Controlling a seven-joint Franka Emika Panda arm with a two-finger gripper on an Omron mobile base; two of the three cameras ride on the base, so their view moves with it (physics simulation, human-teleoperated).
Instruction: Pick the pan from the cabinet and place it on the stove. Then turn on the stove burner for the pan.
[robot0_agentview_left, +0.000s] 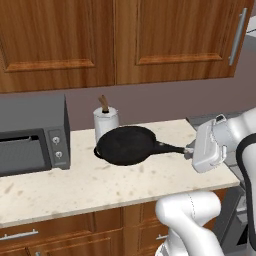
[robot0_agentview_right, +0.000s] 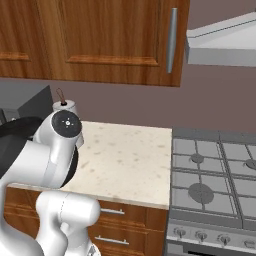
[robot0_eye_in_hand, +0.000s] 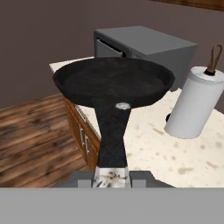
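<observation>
Clamped in the gripper (robot0_eye_in_hand: 112, 178) by its silvery handle tip: the pan (robot0_eye_in_hand: 113, 81), held level in the air, bowl stretching straight out ahead of the fingers (robot0_eye_in_hand: 142, 177), above the speckled counter (robot0_agentview_left: 120, 185). Just beyond the pan's far rim, a white paper towel roll (robot0_agentview_left: 106, 123) standing upright. Further out past the bowl, a dark toaster oven (robot0_agentview_left: 31, 136). Overhead, the cabinet (robot0_agentview_left: 115, 40), doors closed. Behind the hand, at the counter's other end, the stove (robot0_agentview_right: 212, 192).
</observation>
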